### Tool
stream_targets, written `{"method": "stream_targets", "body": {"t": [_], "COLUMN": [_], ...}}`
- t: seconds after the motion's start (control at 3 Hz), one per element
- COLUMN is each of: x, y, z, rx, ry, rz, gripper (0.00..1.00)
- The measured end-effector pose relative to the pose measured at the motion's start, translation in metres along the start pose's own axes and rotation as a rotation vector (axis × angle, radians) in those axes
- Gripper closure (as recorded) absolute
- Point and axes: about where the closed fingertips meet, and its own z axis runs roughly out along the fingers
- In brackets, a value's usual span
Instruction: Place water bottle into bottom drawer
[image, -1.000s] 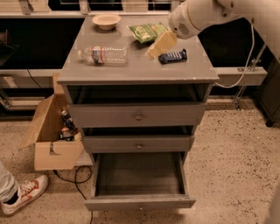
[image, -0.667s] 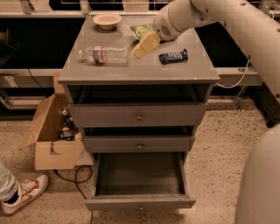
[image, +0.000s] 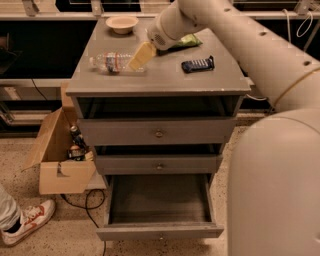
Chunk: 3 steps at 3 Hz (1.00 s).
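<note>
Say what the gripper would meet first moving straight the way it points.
Probably the water bottle, lying on its side on the cabinet top. The gripper points down-left at the bottle's nearer end; depth is unclear, so it might already touch it.

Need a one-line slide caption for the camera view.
Gripper poised at the water bottle lying on its side on the cabinet top, with the bottom drawer open below.

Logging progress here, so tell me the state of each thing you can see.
Water bottle: lying on its side on the cabinet top.
Bottom drawer: pulled open, nothing inside.
End effector: low beside the bottle.
Bowl: upright.
Cardboard box: flaps open.
</note>
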Motion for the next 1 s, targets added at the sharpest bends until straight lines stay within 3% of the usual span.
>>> {"method": "stream_targets", "body": {"t": [0.33,1.0], "x": [-0.005,0.006], "y": [0.002,0.001], "z": [0.038,0.080], "rx": [-0.027,-0.068], "ry": [0.050,0.113], "rz": [-0.003,0.041], "gripper": [0.00,0.04]}}
